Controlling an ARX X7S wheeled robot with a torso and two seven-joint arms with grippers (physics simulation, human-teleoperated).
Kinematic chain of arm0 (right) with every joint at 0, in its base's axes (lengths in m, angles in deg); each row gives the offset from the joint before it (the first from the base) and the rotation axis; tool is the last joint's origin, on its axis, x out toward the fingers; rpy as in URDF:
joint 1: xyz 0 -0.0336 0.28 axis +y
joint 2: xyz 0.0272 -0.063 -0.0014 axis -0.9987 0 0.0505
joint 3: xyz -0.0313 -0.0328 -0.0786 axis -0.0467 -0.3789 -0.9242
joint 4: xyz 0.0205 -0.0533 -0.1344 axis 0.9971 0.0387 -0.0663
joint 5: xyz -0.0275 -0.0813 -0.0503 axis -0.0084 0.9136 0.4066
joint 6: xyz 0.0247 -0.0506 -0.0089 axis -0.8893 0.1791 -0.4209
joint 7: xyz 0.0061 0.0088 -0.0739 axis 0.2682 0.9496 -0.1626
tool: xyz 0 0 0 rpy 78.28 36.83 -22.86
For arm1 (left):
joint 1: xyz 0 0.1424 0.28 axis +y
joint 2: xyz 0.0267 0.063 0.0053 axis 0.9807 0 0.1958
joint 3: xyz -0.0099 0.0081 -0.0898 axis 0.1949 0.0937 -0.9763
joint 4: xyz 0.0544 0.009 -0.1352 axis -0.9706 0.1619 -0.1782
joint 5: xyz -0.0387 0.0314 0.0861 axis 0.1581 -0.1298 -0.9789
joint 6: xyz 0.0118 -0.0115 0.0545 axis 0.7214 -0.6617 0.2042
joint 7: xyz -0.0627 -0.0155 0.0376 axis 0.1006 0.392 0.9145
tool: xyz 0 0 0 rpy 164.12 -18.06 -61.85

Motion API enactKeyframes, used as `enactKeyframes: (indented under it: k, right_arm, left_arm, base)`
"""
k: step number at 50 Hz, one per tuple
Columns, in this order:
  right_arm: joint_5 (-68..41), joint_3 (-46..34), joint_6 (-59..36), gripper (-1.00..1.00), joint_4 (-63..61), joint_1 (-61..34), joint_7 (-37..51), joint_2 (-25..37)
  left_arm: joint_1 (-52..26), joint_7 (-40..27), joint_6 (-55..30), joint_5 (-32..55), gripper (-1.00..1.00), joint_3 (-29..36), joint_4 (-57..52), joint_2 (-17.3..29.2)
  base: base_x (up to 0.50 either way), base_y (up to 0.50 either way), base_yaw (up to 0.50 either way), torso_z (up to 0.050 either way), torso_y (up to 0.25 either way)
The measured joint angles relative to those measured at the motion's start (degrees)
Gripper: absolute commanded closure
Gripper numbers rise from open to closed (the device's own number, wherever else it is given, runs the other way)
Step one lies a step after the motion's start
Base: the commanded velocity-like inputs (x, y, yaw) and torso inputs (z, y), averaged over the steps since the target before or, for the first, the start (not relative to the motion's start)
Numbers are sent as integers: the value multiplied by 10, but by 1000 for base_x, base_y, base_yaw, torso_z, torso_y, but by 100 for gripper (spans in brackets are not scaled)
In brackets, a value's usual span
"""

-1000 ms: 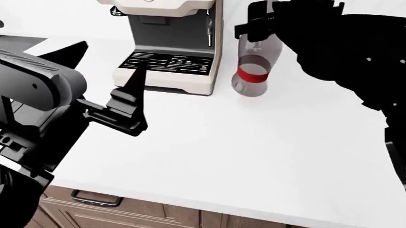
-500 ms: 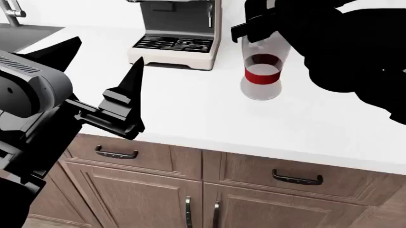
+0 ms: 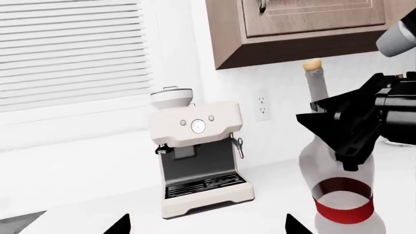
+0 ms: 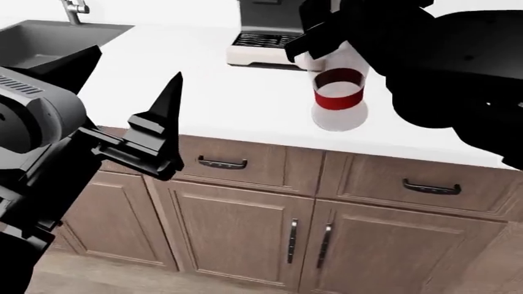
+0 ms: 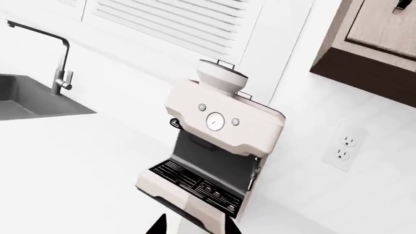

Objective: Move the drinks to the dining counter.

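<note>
My right gripper (image 4: 327, 44) is shut on the neck of the tall clear bottle with a red band (image 4: 339, 92) and holds it in the air over the white worktop's front edge. In the left wrist view the bottle (image 3: 341, 195) shows its cork top, with the right gripper (image 3: 351, 127) clamped round the neck. In the right wrist view the pale neck (image 5: 191, 222) sits between the right gripper (image 5: 195, 229) fingers. My left gripper (image 4: 135, 66) is open and empty, left of the bottle; it also shows in the left wrist view (image 3: 206, 227). The milk carton, the small dark bottle and the dining counter are out of view.
A cream coffee machine (image 4: 261, 37) stands at the back of the white worktop (image 4: 204, 86). A grey sink (image 4: 49, 37) with a faucet (image 5: 58, 53) lies at the left. Wooden cabinets with dark handles (image 4: 286, 226) are below. A wall cabinet (image 3: 299, 29) hangs above.
The view has drawn back from the worktop, so the cabinet fronts now show. The bottle, still in my right gripper, has come from beside the coffee machine to the worktop's front edge.
</note>
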Motion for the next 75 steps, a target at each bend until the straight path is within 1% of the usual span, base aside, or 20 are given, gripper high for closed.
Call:
enactKeyframes:
  k: [13, 33, 40, 75]
  right_arm:
    - [-3, -2, -1, 100, -10, -2, -3, 0]
    - [-1, -7, 1, 100, -14, -4, -14, -1]
    - [12, -21, -1, 100, -20, -9, -17, -2]
    - [36, -45, -9, 100, -36, -20, -27, 4]
  left_arm:
    - [3, -1, 4, 4, -100, -5, -2, 6]
    - [-3, -6, 6, 11, -100, -4, -4, 11]
    - [0, -6, 8, 11, -100, -6, -5, 13]
    - [-10, -11, 10, 19, -100, 0, -4, 18]
  base:
    - [-381, 438, 0, 1, 2]
    - [-465, 325, 0, 1, 1]
    - [-279, -51, 459, 0, 1]
    - [-41, -12, 500, 1, 2]
